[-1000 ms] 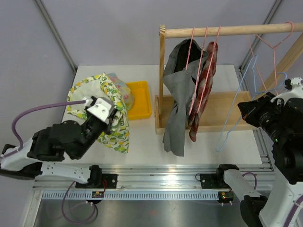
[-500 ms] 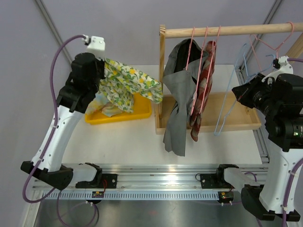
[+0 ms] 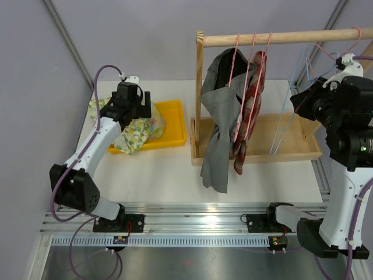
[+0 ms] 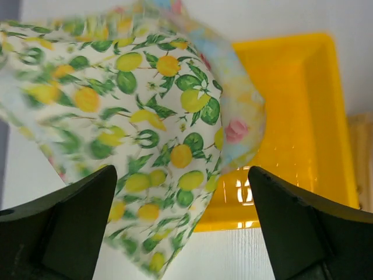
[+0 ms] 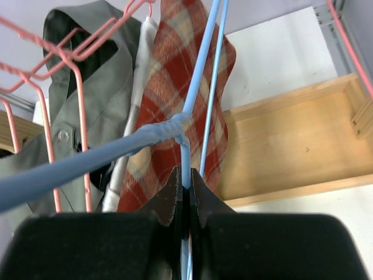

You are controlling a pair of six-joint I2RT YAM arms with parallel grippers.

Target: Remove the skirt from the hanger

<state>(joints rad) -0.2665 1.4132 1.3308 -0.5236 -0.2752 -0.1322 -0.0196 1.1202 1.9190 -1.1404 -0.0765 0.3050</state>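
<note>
Our left claw (image 4: 180,175) gapes wide just above the lemon-print fabric skirt (image 4: 134,146). The skirt lies heaped in the shallow yellow plastic tray (image 4: 291,116), draping over its rim on the white tabletop (image 3: 169,169). Our right claw (image 5: 184,189) is pinched tight on the light-blue wire hanger (image 5: 105,157).

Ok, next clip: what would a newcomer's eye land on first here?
The lemon-print skirt stands out first, heaped half in the yellow tray on the left, under the open left end effector. The right end effector is shut on a bare blue hanger, beside a grey garment and a red plaid garment hanging from the wooden rail.
</note>
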